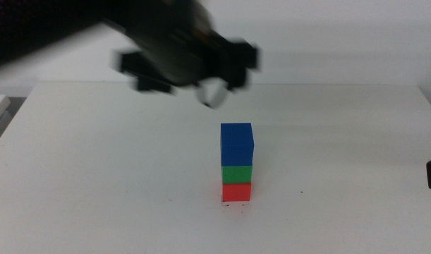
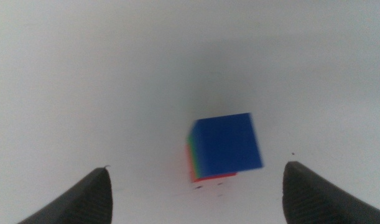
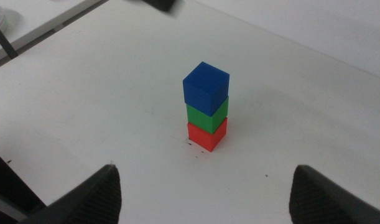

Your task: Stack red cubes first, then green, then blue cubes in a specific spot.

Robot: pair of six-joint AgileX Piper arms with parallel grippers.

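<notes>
I see the blue cube [image 1: 237,143] on the green cube [image 1: 237,174] on the red cube [image 1: 236,191], a straight tower on the black scuff marks [image 1: 235,205] of the white surface [image 1: 95,162]. My left pincer [image 1: 201,70] hangs released above, slightly left and farther back. The right pincer [image 3: 205,193], also released, waits at the near right.

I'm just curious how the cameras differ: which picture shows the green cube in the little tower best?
The right wrist view: the green cube shows two clear faces between the blue cube and the red cube. The middle view shows only one face of it. The left wrist view looks down from above, so the blue cube hides all but a thin green edge.
</notes>
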